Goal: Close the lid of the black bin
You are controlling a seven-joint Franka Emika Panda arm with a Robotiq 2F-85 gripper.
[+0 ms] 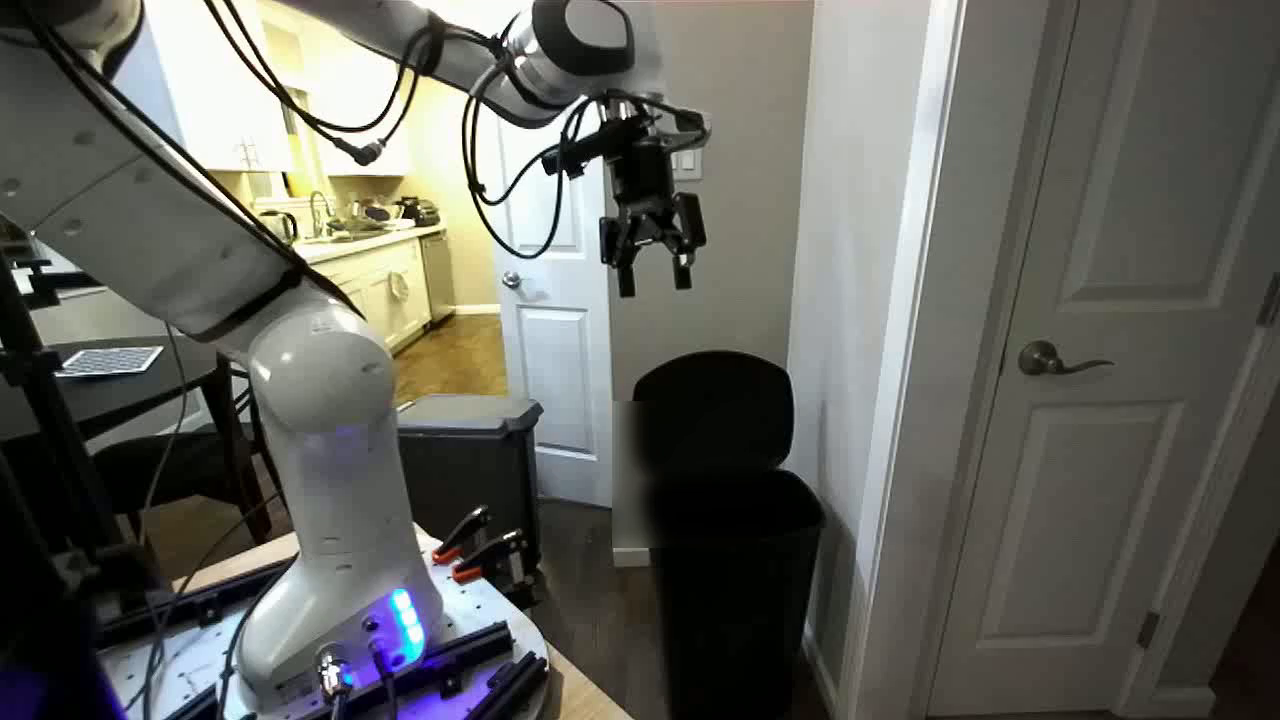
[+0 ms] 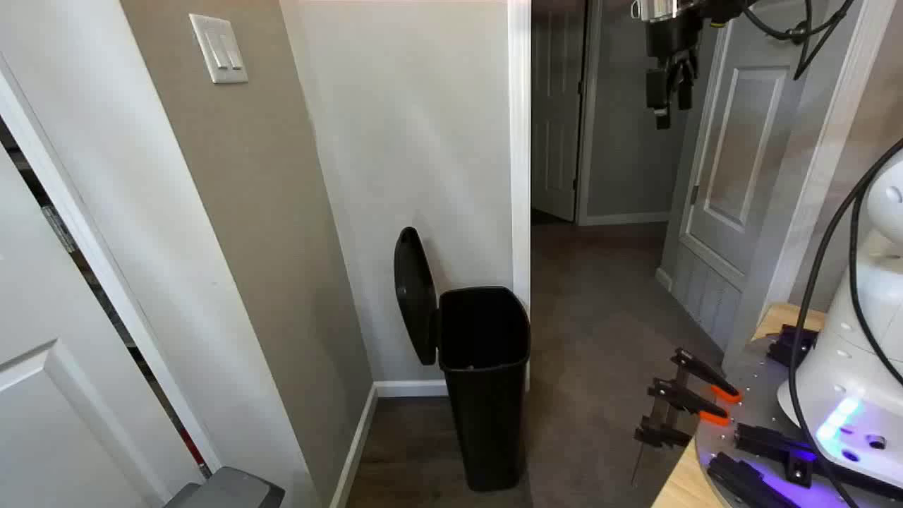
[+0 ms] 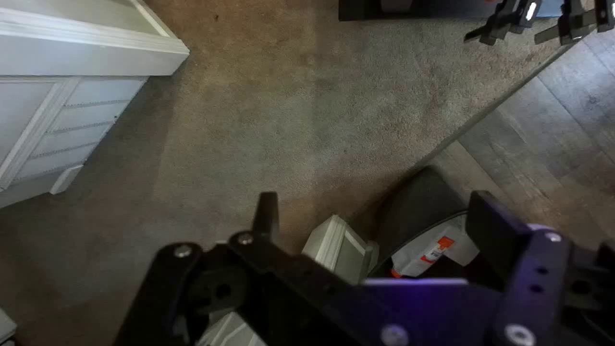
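Note:
The black bin [image 1: 745,610] stands upright on the floor and also shows in another exterior view [image 2: 487,423]. Its lid [image 1: 715,410] is open, standing nearly upright on its hinge with its top leaning slightly away from the opening; it also shows in an exterior view [image 2: 415,296]. My gripper [image 1: 655,280] is open and empty, pointing down, well above the bin and apart from the lid. It also shows high in an exterior view [image 2: 674,113]. In the wrist view, part of the bin [image 3: 423,197] shows between the gripper's fingers [image 3: 377,206]; the lid is hidden there.
A pale item with an orange label [image 3: 435,250] lies inside the bin. A grey-lidded bin [image 1: 465,480] stands beside the robot's table. Clamps with orange tips [image 2: 688,395] stick out from the table edge. A pale wall [image 2: 423,141] stands close behind the black bin.

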